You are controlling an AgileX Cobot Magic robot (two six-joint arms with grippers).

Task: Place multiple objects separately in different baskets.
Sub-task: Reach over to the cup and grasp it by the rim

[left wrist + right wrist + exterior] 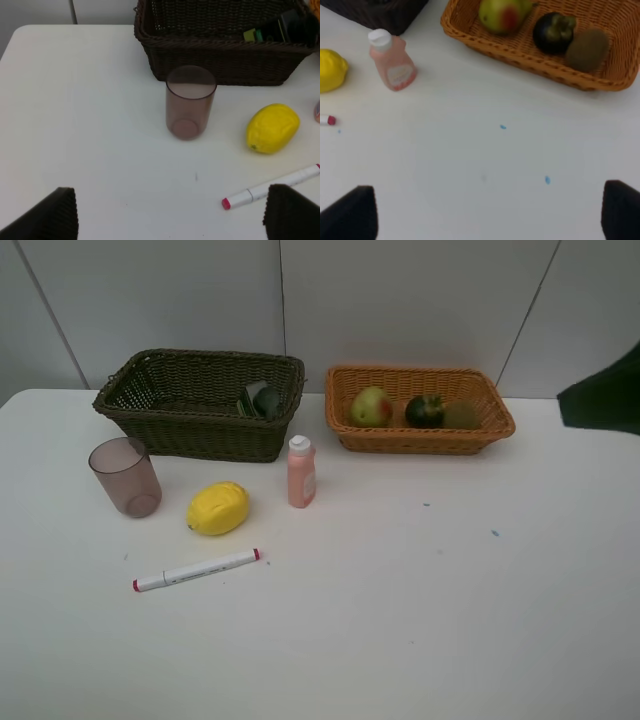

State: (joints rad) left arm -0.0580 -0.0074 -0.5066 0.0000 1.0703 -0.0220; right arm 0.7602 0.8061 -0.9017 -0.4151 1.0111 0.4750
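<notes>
Exterior high shows you open table (pixel 480 620) lower right, marker (pixel 197 569) lower left; left gripper (pixel 172 200) and right gripper (pixel 490 200) gape empty.

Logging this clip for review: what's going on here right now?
Nothing is being handled. The left hand and right hand hover open and empty above the table. The mango, mangosteen and kiwi lie in the orange basket; a dark green pump bottle lies in the dark basket. The cup, lemon, pink bottle and marker sit on the table, not yet sorted.
</notes>
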